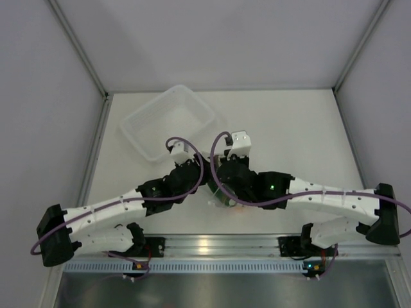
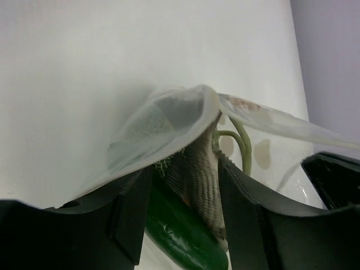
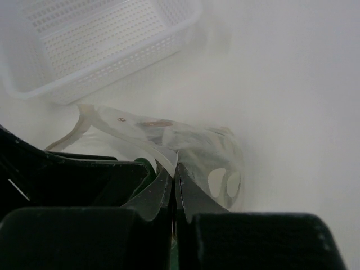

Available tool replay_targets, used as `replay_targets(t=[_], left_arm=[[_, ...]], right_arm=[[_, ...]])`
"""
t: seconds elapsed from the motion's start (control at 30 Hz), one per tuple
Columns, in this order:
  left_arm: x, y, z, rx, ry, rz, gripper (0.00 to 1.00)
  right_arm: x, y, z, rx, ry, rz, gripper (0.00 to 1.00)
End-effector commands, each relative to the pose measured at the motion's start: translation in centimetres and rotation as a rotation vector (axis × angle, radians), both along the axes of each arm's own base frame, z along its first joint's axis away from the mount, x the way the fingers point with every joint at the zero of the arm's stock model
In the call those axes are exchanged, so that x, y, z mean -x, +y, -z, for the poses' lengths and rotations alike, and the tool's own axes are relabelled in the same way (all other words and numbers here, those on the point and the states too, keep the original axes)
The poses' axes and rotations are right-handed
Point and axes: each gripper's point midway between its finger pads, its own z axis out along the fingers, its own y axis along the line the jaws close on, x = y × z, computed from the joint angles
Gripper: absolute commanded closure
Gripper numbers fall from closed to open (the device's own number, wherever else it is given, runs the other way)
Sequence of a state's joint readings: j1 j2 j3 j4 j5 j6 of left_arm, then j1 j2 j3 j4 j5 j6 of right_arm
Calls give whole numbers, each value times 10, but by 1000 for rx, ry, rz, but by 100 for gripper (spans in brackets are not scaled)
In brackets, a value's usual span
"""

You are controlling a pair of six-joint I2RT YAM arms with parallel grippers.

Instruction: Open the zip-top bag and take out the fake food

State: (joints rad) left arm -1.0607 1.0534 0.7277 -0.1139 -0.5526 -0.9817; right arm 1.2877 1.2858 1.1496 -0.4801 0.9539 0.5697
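Right pincer point(image 3: 175, 169): its jaws are pressing together on a fold of the zip-top bag point(image 3: 191, 138). Left pincer point(image 2: 183, 167): its jaws are standing apart, with the grey-brown fish point(image 2: 197, 180) and dark green cucumber point(image 2: 180, 242) lying between them under the bag's film. The bag is held up between both pincers. The white perforated basket point(image 3: 112, 62) is standing apart at 11 o'clock.

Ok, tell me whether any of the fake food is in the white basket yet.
No: in the top view the white basket holds nothing, and the fish and cucumber show under the zip-top bag's film.
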Motion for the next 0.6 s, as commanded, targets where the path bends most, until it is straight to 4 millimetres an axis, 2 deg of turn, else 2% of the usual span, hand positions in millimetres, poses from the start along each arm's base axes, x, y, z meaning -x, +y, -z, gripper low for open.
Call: replay_targets(t=[0.0,0.03,0.1,0.33,0.43,0.47,0.57], left_arm=[[-16,3,-13,22,-51,-95,44],[-16,2,-8,15,-49,-91,43],[-17,-8,-12,58,-71,-60,43],[-16,-44,-19,103,-93,52,41],[-19,-53,-10,80,-85,65,40],[-21,-55,1,56,-70,59,40],[-25,-57,16,37,-44,33,40]], right_arm=[[7,16,-22,-174,-28,-48,100],[9,18,-25,-204,-32,-76,100],[12,20,-16,-225,-24,-95,100],[9,8,-9,-191,-20,-43,100],[10,4,-12,-193,-22,-38,100],[10,4,-14,-204,-23,-45,100],[12,2,-13,-226,-19,-66,100]])
